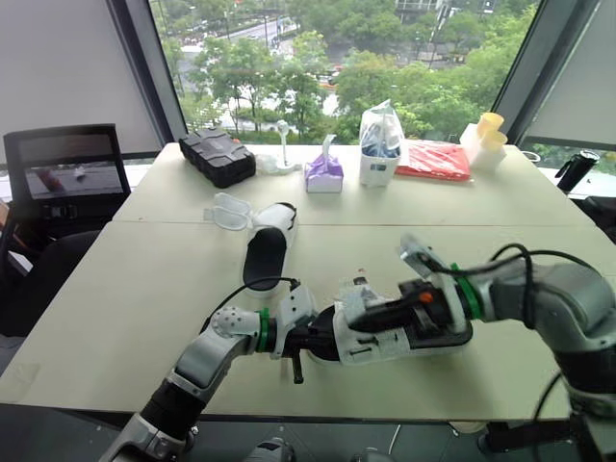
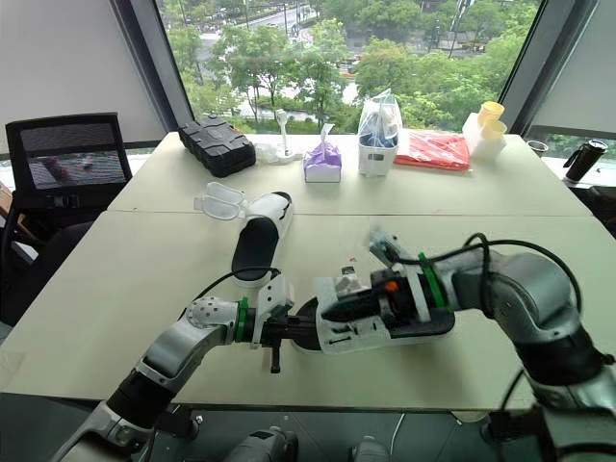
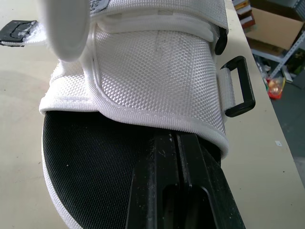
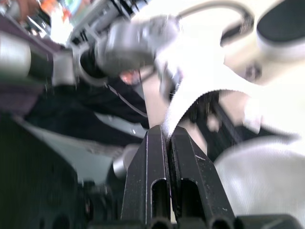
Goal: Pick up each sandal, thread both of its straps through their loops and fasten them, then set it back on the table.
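Where the desk meets its front edge, the near sandal sits between both arms, white mesh upper over a black insole, toe end toward the robot's left. Left end effector reaches over the insole with its two black fingers pressed tight together, tips right at the hem of the upper. Black loop on a short white tab stands out from the sandal's side, nothing threaded through it. Right end effector is clamped shut on a white strap, the webbing rising from between the fingertips. Whether the sole rests on the desk or hangs just above it cannot be told. Far sandal lies flat near the desk's middle, well apart from the arms, a clear plastic piece touching its far end. Along the window side: black case, purple pack, clear bag, red packet, yellow cups.
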Motion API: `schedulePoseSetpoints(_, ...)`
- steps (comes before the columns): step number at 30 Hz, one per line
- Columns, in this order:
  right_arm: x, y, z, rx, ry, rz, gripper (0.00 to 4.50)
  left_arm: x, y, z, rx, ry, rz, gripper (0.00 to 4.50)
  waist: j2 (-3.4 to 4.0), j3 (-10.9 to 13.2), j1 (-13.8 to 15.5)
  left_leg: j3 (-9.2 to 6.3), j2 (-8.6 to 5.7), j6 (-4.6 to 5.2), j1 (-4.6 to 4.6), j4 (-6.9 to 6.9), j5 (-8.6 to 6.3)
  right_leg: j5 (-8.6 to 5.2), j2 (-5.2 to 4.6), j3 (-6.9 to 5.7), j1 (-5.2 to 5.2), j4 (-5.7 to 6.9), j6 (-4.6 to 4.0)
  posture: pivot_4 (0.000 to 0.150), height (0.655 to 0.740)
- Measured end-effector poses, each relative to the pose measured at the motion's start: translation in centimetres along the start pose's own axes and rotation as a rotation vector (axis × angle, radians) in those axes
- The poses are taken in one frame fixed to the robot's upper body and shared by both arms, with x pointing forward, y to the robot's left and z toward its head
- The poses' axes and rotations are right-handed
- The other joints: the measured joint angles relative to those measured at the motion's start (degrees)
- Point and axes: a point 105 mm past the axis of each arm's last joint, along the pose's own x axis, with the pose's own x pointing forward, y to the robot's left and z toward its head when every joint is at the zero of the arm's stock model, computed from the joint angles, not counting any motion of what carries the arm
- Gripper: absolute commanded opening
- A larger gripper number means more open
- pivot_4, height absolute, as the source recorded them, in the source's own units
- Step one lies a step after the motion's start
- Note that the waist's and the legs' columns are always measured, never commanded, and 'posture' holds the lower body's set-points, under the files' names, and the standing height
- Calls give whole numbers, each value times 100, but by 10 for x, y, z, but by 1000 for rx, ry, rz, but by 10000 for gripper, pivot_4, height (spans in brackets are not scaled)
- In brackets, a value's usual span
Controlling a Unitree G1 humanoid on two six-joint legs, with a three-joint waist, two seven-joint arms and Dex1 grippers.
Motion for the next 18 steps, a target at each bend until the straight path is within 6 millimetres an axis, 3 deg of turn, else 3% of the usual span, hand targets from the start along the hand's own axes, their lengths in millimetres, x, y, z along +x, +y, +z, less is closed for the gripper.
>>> schedulePoseSetpoints(6, 13, -14, -21, 100, 45, -27, 668, 0, 0, 0, 0, 0, 1, 0, 1, 0, -18, 2, -5, 8, 0, 1, 4, 2, -5, 0, 0, 2, 2, 1500, 7400)
schedulePoseSetpoints(18, 10, -29, -33, 31, 95, -76, 668, 0, 1, 0, -2, 0, 11, 0, 1, 0, -22, 2, -3, -1, 5, 13, -1, 2, 0, 0, -1, 23, 3, 1500, 7400)
